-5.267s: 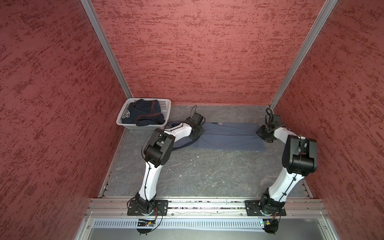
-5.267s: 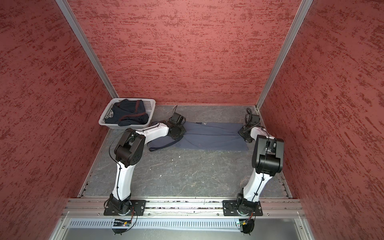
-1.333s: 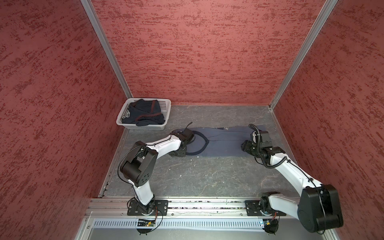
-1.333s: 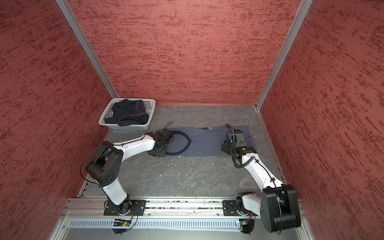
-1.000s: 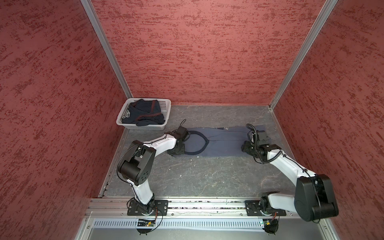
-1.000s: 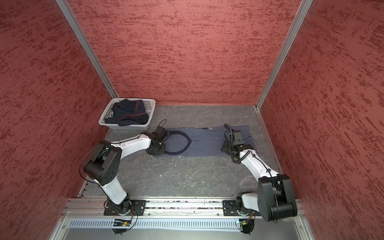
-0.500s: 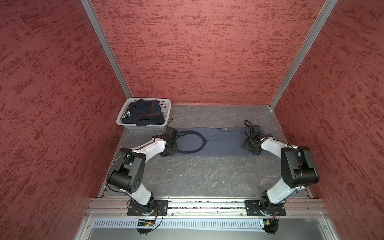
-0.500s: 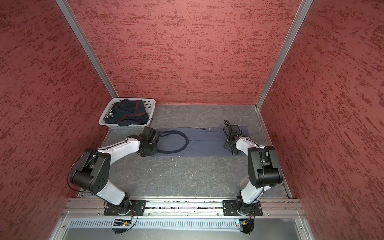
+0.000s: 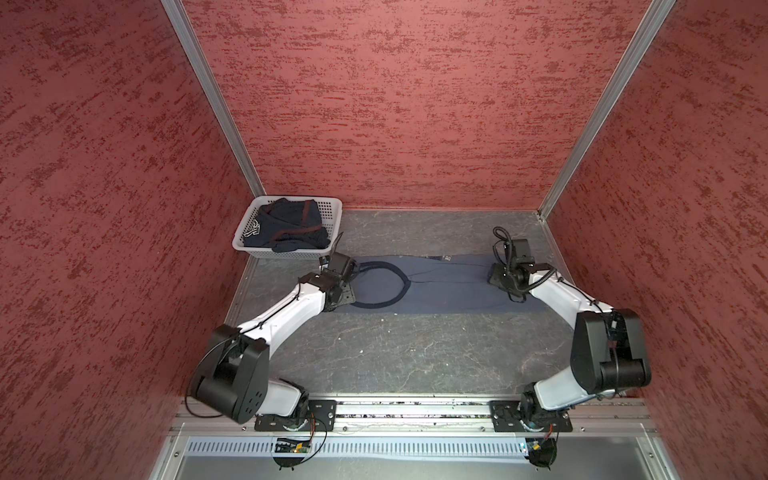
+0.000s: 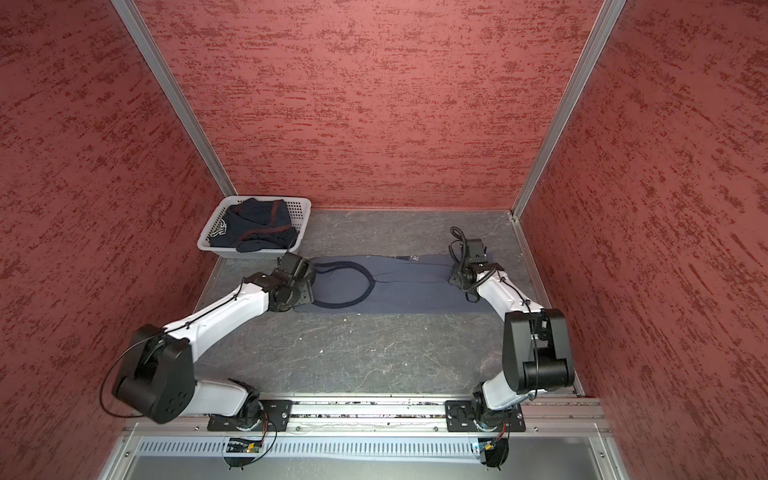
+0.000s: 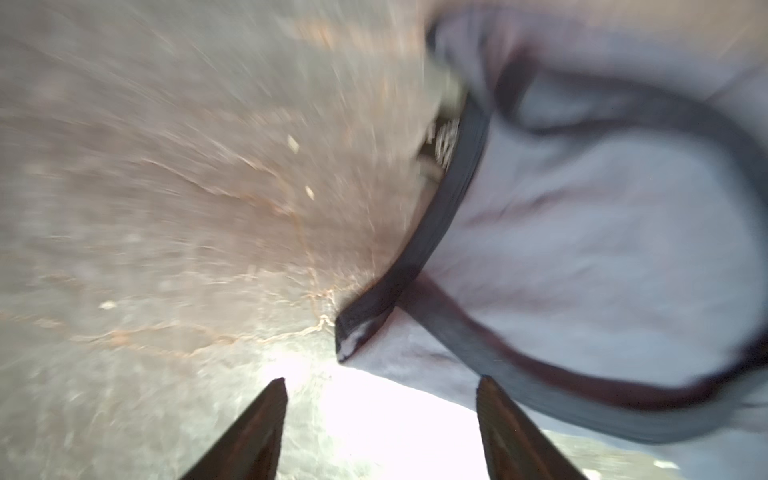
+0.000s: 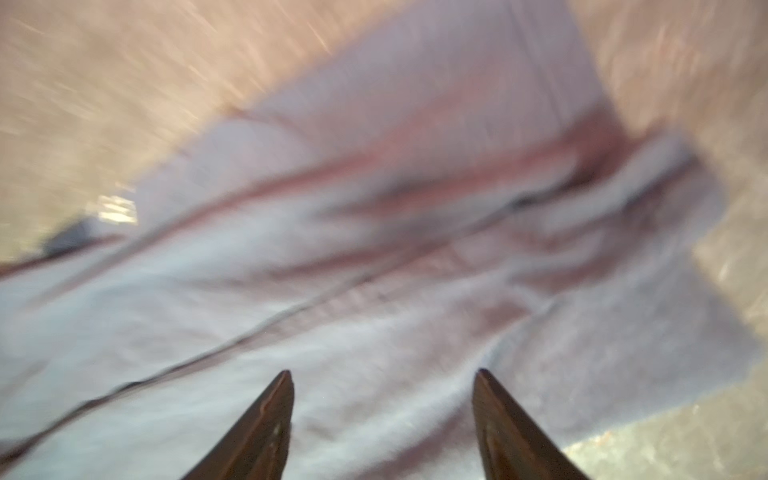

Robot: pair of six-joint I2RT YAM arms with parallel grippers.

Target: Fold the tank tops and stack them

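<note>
Slate-blue tank top (image 9: 449,286) flat on the grey table (image 9: 395,353), across the middle of both top views. Left gripper (image 11: 380,380) wide apart, holding nothing, at the neck end on the left. Right gripper (image 12: 382,372) wide apart too, holding nothing, low over the cloth's right end. Dark navy tank top (image 9: 286,226) bunched in the white basket (image 9: 286,252), upper left.

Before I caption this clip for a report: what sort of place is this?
Probably a robot test booth: left arm and right arm bolted to a metal rail, red walls enclosing a grey table.
</note>
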